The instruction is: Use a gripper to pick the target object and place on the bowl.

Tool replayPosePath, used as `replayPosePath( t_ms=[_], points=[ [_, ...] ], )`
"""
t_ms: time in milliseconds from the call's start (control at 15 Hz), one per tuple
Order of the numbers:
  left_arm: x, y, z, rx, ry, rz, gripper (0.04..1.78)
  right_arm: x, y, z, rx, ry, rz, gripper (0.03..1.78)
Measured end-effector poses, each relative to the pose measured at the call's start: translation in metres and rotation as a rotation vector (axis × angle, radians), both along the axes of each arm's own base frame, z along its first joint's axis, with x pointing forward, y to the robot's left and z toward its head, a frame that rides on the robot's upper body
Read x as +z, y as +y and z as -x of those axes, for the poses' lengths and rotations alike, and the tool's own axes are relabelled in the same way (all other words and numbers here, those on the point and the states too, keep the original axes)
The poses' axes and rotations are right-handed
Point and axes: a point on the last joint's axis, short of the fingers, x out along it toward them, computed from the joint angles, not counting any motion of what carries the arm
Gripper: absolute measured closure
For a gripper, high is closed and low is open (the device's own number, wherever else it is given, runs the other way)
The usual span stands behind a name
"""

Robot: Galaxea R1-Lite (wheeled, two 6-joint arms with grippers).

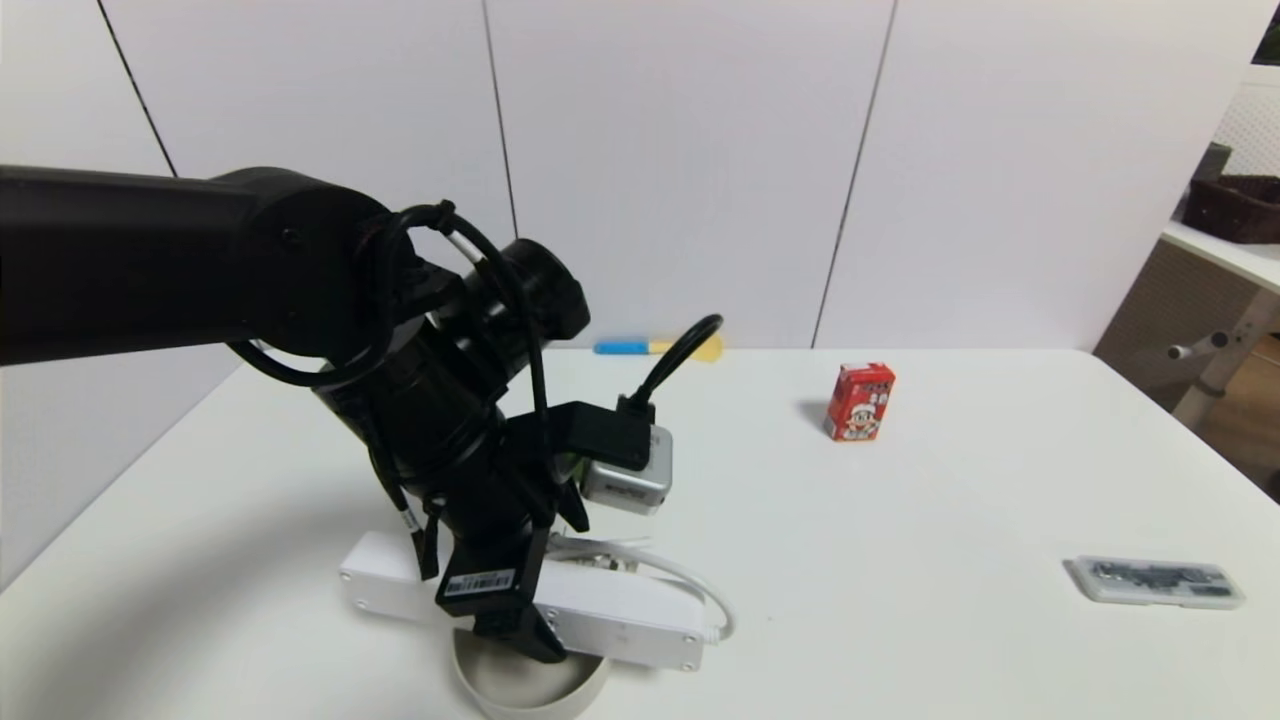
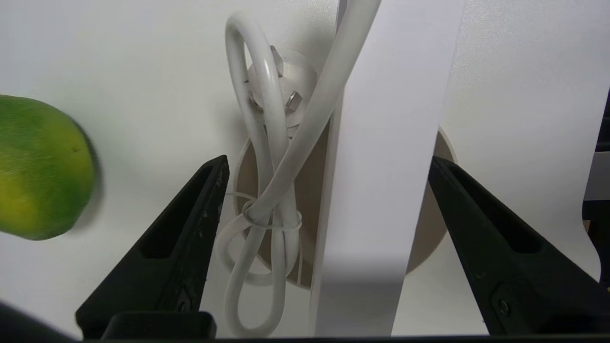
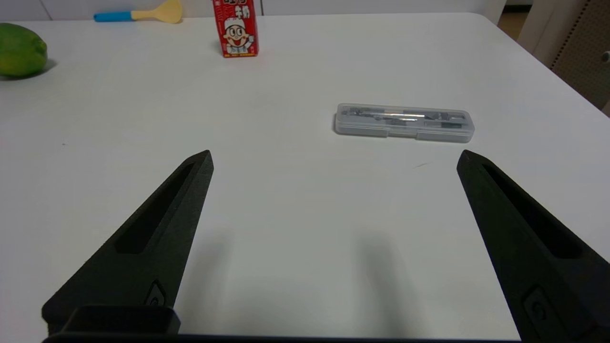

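So the left tool [image 2: 329, 166] is hovering right over the power strip [image 1: 610, 612], jaws spread wide, not touching it. Strip's lying across the bowl [image 1: 530, 692] rim. Right tool [image 3: 333, 159] is sitting open above the bench [image 1: 950, 520].

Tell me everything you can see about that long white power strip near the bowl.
The power strip is a long, white, smooth plastic bar. It lies flat across the rim of the beige bowl, its ends sticking out past both sides. Its white cord is folded into loops and tied with a thin band, and the plug's metal prongs show past the bowl. The left claw hangs above it, fingers spread wide on either side of the bar, not pinching it.
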Motion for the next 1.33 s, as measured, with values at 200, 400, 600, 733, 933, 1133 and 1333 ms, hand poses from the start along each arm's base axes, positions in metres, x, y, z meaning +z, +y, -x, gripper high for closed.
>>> replayPosePath(
  t_ms=[200, 400, 600, 733, 933, 1133, 1333],
  points=[
    [0.020, 0.007, 0.009, 0.005, -0.055, 0.038, 0.25, 0.000, 0.000, 0.000, -0.001, 0.000, 0.000, 0.04],
    [0.046, 0.022, 0.023, 0.025, -0.138, 0.076, 0.20, 0.000, 0.000, 0.000, -0.001, 0.000, 0.000, 0.04],
    [0.079, 0.049, 0.042, 0.085, -0.236, 0.150, 0.18, 0.000, 0.000, 0.000, -0.001, 0.000, 0.000, 0.04],
    [0.103, 0.081, 0.057, 0.176, -0.317, 0.204, 0.16, 0.000, 0.000, 0.000, -0.001, 0.000, 0.000, 0.04],
    [0.125, 0.145, 0.093, 0.429, -0.437, 0.252, 0.15, 0.000, 0.000, 0.000, -0.001, 0.000, 0.000, 0.04],
    [0.113, 0.182, 0.146, 0.692, -0.483, 0.291, 0.14, 0.000, 0.000, 0.000, -0.001, 0.000, -0.001, 0.04],
    [0.079, 0.196, 0.186, 0.919, -0.548, 0.372, 0.13, 0.000, 0.000, 0.000, -0.001, 0.000, 0.000, 0.04]
  ],
)
